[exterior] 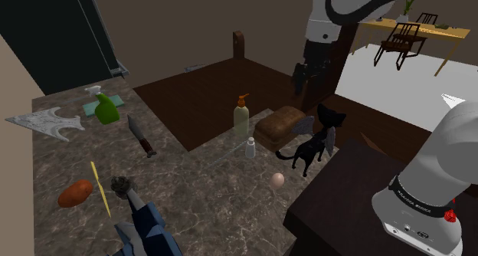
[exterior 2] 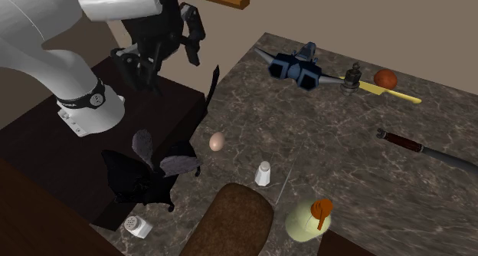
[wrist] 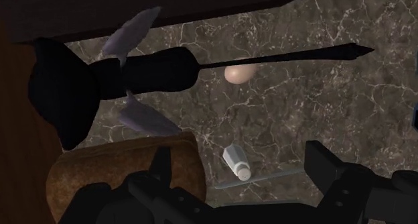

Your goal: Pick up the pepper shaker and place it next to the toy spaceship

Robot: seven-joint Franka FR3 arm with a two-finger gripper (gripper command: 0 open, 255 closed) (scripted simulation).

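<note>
Hovering spread, empty: gripper point(wrist: 238, 152) high up, off to the cat's side of pepper shaker point(wrist: 237, 162). Approach step; next descend, straddle shaker.

We see the pepper shaker point(exterior: 250, 146) crowded on three sides. In the shoulder view the soap bottle point(exterior: 241, 116) and bread loaf point(exterior: 279, 126) stand close behind it, a thin rod point(exterior: 226, 152) lies just beside its base, and the winged black cat point(exterior: 314, 139) stands between it and the stand. From above it lies open to us, and bare counter point(exterior: 207, 208) runs from it toward the toy spaceship point(exterior: 145, 228). The egg point(exterior: 277, 180) sits off to one side of that stretch, while a dark lump point(exterior: 120, 185) and a yellow stick point(exterior: 99, 187) crowd the spaceship's far flank.
</note>
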